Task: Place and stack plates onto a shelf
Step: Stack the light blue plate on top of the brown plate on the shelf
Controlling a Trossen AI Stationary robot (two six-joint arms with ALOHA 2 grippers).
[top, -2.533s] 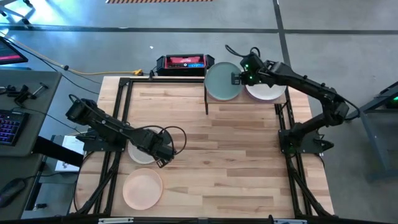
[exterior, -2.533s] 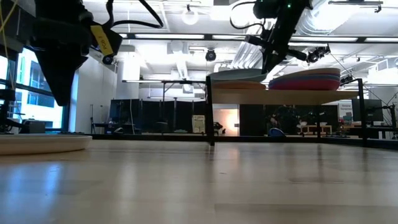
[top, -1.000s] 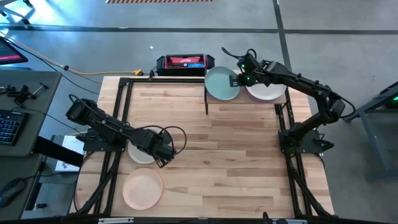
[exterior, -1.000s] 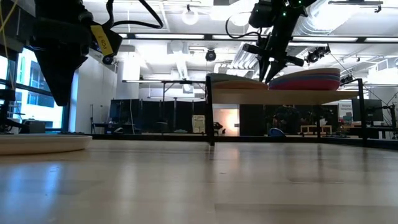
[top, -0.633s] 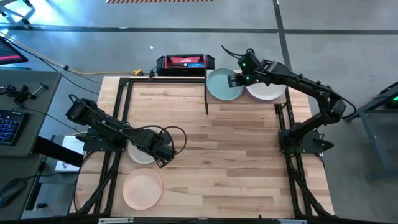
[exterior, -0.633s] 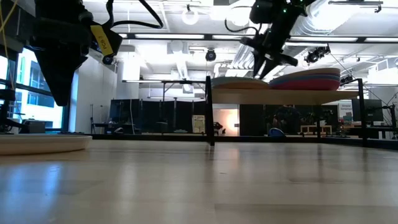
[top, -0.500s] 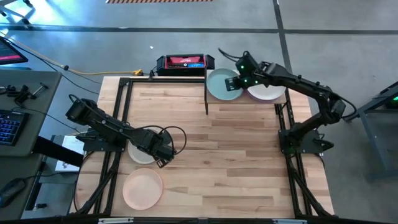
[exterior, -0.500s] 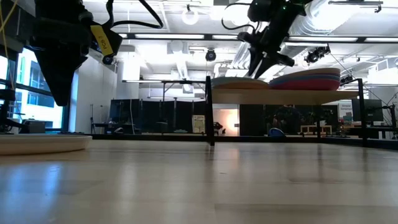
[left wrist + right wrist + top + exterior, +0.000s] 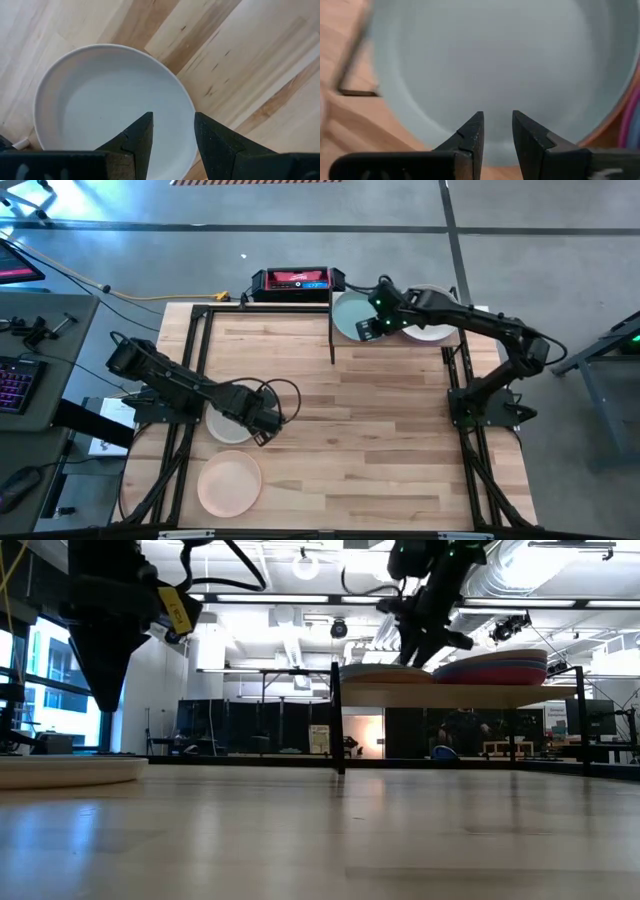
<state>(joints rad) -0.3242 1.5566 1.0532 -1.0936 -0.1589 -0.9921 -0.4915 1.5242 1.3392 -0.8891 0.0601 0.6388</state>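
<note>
Step in hand, as I read it: one plate just set on the shelf, the next pickup being lined up at the near-left of the bench. Left hand [image 9: 262,416] hangs over the cream plate [image 9: 228,426] near the bench's left edge, fingers [image 9: 136,139] parted and empty; in its wrist view the plate's rim runs down between the fingers, close by the right-hand tip. Peach-pink plate [image 9: 229,484] lies apart, nearer the front-left corner, untouched. Next move likely calls for dropping to straddle the cream rim, closing, then carrying across to the shelf [image 9: 460,693] at the far edge. Further right, the right hand [image 9: 368,325] sits above the pale teal plate [image 9: 352,315], which lies flat on the shelf's left half; fingers part-open, gripping nothing. A stack of plates [image 9: 492,668] topped by a pale one fills the shelf's right half. In the way: the shelf's black corner post [image 9: 336,720] and the right arm itself, occupying the drop zone. A red-and-black box [image 9: 297,281] sits beyond the far edge.
</note>
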